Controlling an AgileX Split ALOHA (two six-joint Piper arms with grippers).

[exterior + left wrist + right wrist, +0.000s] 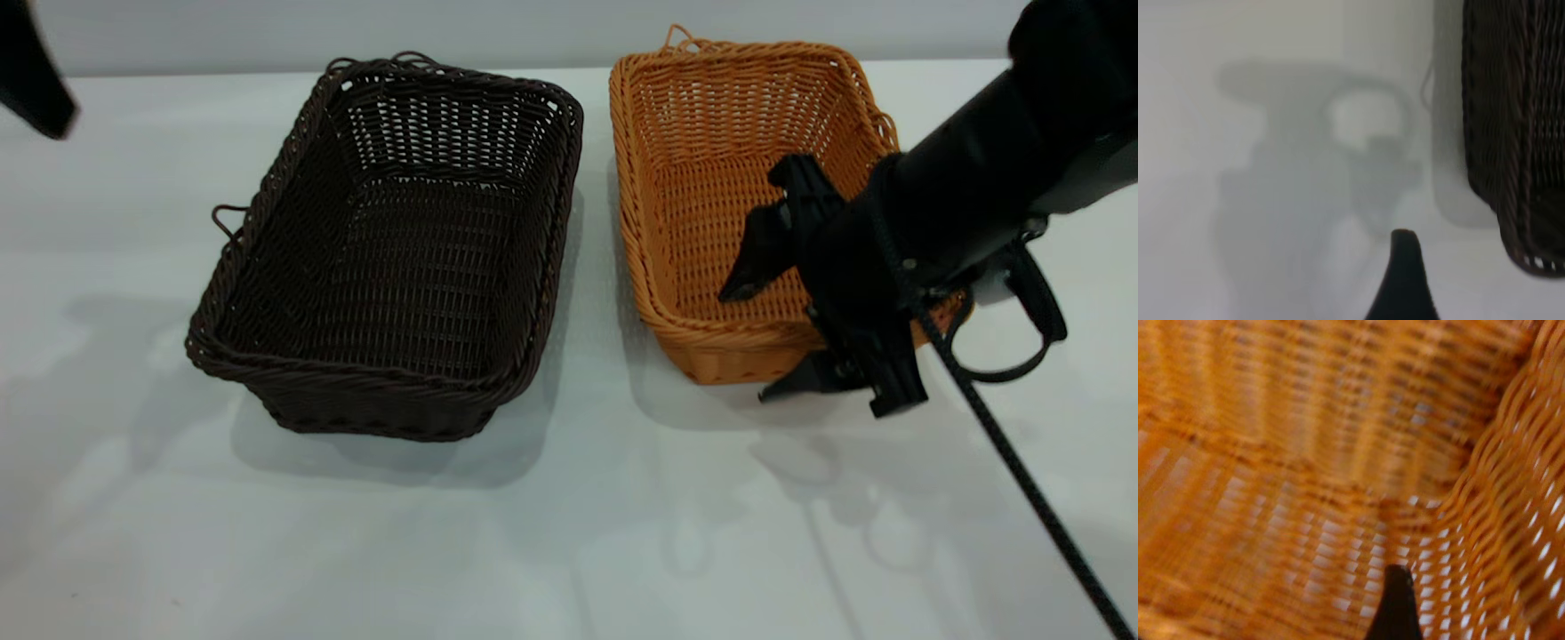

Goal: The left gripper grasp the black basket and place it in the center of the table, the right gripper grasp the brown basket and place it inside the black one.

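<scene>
At the far left edge of the exterior view, only a dark piece of the left arm (31,76) is being seen, raised above the table (569,533) and well apart from both baskets. The left gripper itself is not being shown there. In the left wrist view, one dark fingertip (1403,280) is being seen over bare tabletop, with the black basket (1518,133) off to one side and not touched; whether that gripper is wide or narrow cannot be told.

Left of centre, the black basket (391,249) is being rested upright on the table, a small wire loop sticking out from its left rim. Just beside it, with a narrow strip of white tabletop between them, the brown basket (711,196) is being rested upright as well, small loops showing at its far rim.

At the right, the right gripper (805,302) is being held spread wide at the brown basket's near right corner. One finger (773,240) is being reached down inside the basket, and the other (813,378) is being kept outside, low by the near wall, so the rim is being straddled. In the right wrist view, the brown basket's (1305,453) woven inside is being shown filling the frame, with a dark fingertip (1395,607) close to its corner.
</scene>
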